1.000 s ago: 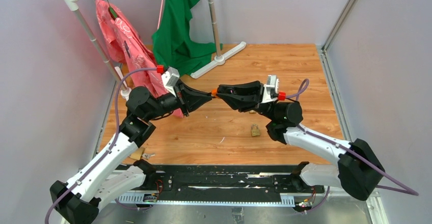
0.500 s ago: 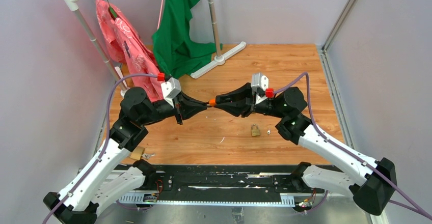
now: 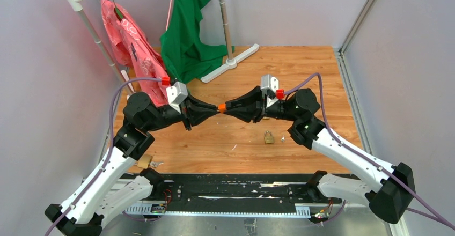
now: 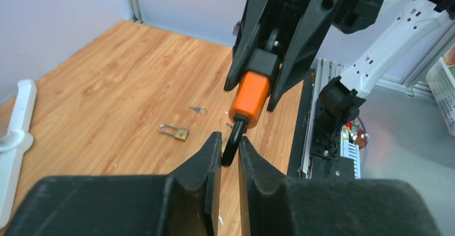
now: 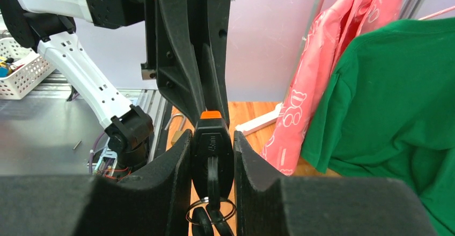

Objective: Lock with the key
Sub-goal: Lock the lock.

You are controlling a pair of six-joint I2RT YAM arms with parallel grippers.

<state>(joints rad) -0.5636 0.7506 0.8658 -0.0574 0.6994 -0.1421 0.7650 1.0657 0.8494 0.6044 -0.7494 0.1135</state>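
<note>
An orange padlock (image 3: 221,107) hangs in the air between my two grippers above the middle of the table. My left gripper (image 3: 215,109) is shut on its black shackle (image 4: 233,142), which sits between the fingertips in the left wrist view. My right gripper (image 3: 227,108) is shut on the lock's body (image 4: 251,94). In the right wrist view the body's black end (image 5: 213,149) sits between my fingers (image 5: 177,158). A black-headed key (image 5: 213,176) stands in that end. A key ring (image 5: 210,212) with spare keys hangs below it.
A small brass padlock (image 3: 269,137) and loose keys (image 3: 283,139) lie on the wooden table under the right arm. Another brass padlock (image 3: 144,162) lies by the left arm's base. A clothes rack (image 3: 224,21) with pink (image 3: 137,48) and green (image 3: 188,32) garments stands at the back left.
Both grippers, joined at the padlock, have shifted slightly left and toward the near edge. The right wrist has rolled and its elbow has swung outward.
</note>
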